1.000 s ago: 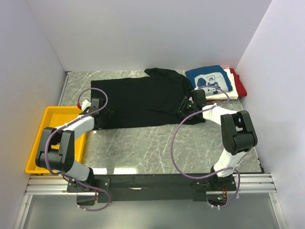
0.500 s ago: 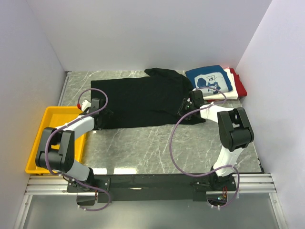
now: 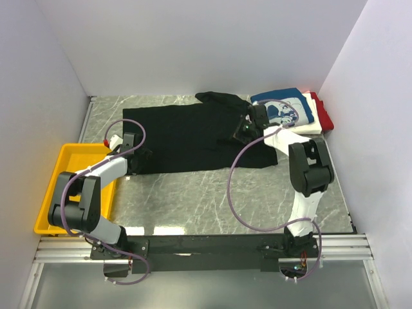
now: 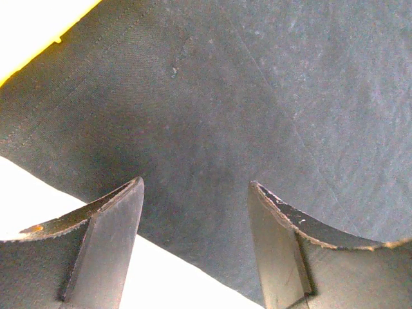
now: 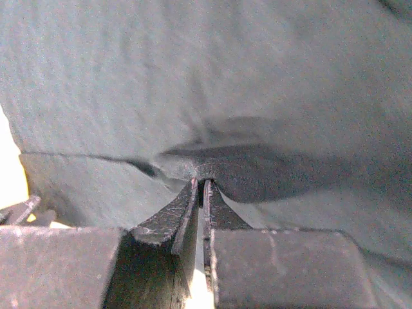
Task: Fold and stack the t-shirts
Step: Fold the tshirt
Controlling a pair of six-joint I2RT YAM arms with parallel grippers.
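The large black t-shirt (image 3: 187,138) lies spread flat across the back of the table. My right gripper (image 3: 243,131) is shut on a pinched fold of the black t-shirt (image 5: 257,167) near its right side. My left gripper (image 3: 136,156) is open, its jaws wide apart just over the shirt's lower left edge (image 4: 212,129). A folded blue t-shirt with a white cartoon print (image 3: 283,107) lies on top of a white one (image 3: 308,127) and a red one (image 3: 323,116) at the back right.
A yellow plastic tray (image 3: 61,168) sits at the table's left edge, beside my left arm. White walls close in the table at the back and on both sides. Purple cables loop above both arms.
My right gripper has moved toward the back and a little left, and has closed on the right part of the black shirt. The left arm has not moved.
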